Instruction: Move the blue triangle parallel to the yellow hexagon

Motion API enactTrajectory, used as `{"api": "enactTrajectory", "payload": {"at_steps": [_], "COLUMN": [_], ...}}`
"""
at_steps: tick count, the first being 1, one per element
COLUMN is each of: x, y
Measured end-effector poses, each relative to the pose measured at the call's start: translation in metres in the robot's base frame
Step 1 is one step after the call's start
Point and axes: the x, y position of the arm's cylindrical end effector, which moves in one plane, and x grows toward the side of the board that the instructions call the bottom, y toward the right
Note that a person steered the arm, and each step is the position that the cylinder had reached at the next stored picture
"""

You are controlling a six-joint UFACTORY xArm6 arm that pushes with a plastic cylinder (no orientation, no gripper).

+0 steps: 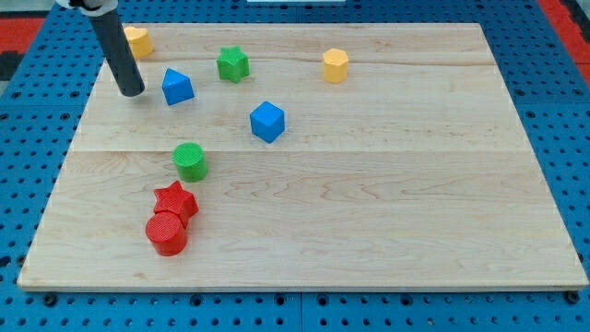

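The blue triangle lies near the view's top left of the wooden board. The yellow hexagon sits toward the view's top, right of centre, well to the right of the triangle. My tip rests on the board just left of the blue triangle, a small gap apart. The dark rod rises from it toward the view's top left corner.
A yellow block sits behind the rod at the top left. A green star is right of the triangle. A blue cube is mid-board. A green cylinder, red star and red cylinder stand lower left.
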Motion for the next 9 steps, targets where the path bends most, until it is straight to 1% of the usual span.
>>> {"api": "enactTrajectory", "payload": {"at_steps": [1,2,4,5,6,7,8,9], "x": [-0.004,0.017,0.017,0.017,0.001,-0.011,0.004,0.004], "y": [0.011,0.059,0.204,0.194,0.180,0.204,0.243,0.309]}}
